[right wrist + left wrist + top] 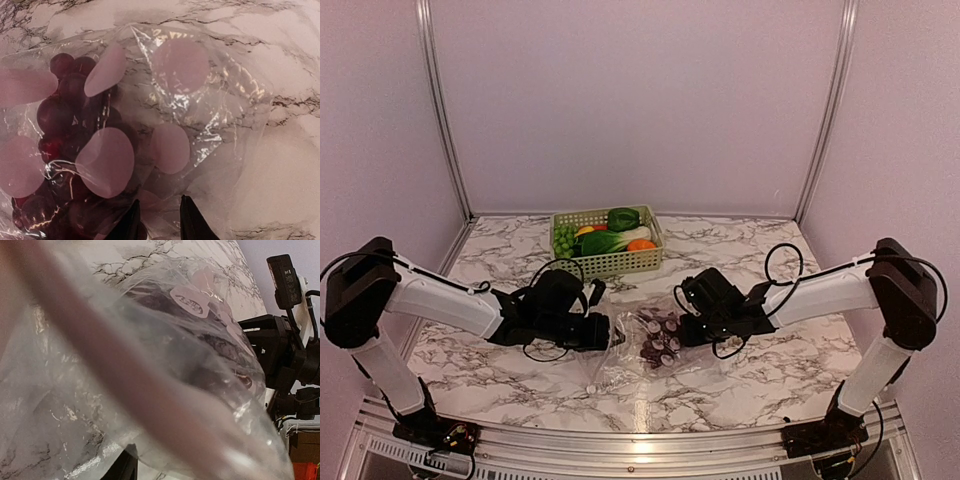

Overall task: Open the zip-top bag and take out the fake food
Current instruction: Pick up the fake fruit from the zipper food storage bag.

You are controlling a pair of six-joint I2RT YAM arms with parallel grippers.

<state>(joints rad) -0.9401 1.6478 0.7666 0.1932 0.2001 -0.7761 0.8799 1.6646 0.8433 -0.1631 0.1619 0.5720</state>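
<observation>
The clear zip-top bag lies on the marble table between my two grippers, with a purple grape bunch inside it. The left gripper is at the bag's left edge. In the left wrist view the bag fills the frame, its zip strip a blurred band, and only one black fingertip shows. The right gripper is at the bag's right edge with the film running between its fingers, next to the grapes. Other fake food sits in the basket.
A pale green lattice basket stands behind the bag at the table's middle back. Pale lilac walls with metal posts close in the table on three sides. The right arm shows just beyond the bag in the left wrist view.
</observation>
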